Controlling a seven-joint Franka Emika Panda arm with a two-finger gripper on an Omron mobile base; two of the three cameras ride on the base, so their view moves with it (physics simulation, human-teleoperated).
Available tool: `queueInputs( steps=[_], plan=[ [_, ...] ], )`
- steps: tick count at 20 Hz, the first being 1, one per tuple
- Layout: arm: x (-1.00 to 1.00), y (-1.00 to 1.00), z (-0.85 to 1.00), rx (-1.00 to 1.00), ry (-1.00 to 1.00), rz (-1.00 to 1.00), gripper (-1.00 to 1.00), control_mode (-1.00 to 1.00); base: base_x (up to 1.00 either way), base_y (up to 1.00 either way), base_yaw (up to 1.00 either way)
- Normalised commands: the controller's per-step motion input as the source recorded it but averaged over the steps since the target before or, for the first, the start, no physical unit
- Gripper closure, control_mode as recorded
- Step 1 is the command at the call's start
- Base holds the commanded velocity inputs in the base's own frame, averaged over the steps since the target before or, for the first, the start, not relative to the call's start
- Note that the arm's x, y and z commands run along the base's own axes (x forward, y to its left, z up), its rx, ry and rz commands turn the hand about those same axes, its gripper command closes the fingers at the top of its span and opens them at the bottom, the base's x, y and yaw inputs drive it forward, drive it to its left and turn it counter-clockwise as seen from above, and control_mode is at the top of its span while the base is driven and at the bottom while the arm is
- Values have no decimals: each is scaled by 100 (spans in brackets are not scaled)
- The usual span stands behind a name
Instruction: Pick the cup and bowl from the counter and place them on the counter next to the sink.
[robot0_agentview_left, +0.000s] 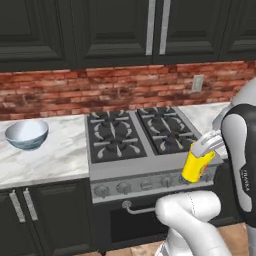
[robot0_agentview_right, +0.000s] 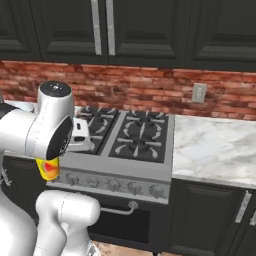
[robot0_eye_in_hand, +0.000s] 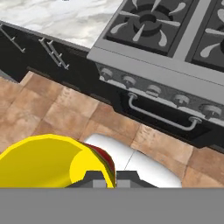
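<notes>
My gripper (robot0_agentview_left: 200, 157) is shut on the cup (robot0_agentview_left: 197, 168), a small yellow tumbler with a red mark. It hangs in the air in front of the stove's front right corner, over the floor. In the right base view the cup (robot0_agentview_right: 48, 169) peeks out below my wrist. In the hand view the cup (robot0_eye_in_hand: 41, 162) sits at the bottom left against my gripper (robot0_eye_in_hand: 106, 179). The bowl (robot0_agentview_left: 27, 134), white inside and blue-grey outside, stands on the counter (robot0_agentview_left: 62, 157) left of the stove, far from the gripper. The sink is out of view.
A black gas stove (robot0_agentview_left: 137, 135) with a knob row and oven handle (robot0_eye_in_hand: 159, 117) sits between two marble counter stretches (robot0_agentview_right: 215, 145). Behind runs a brick wall with an outlet (robot0_agentview_right: 199, 93), under dark upper cabinets. Below the hand lies a brown tiled floor (robot0_eye_in_hand: 52, 113).
</notes>
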Motion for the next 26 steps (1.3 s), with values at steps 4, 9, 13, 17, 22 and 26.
queueInputs(
  steps=[4,9,13,17,22,26],
  plan=[
    [0,0,0,0,0,0,100,100,-11,3,0],
    [0,0,0,0,0,0,100,100,-15,27,26],
    [0,0,0,0,0,0,100,100,-2,37,65],
    [0,0,0,0,0,0,100,100,3,19,90],
    [0,0,0,0,0,0,100,100,0,0,89],
    [0,0,0,0,0,0,100,100,0,0,87]
  ],
)
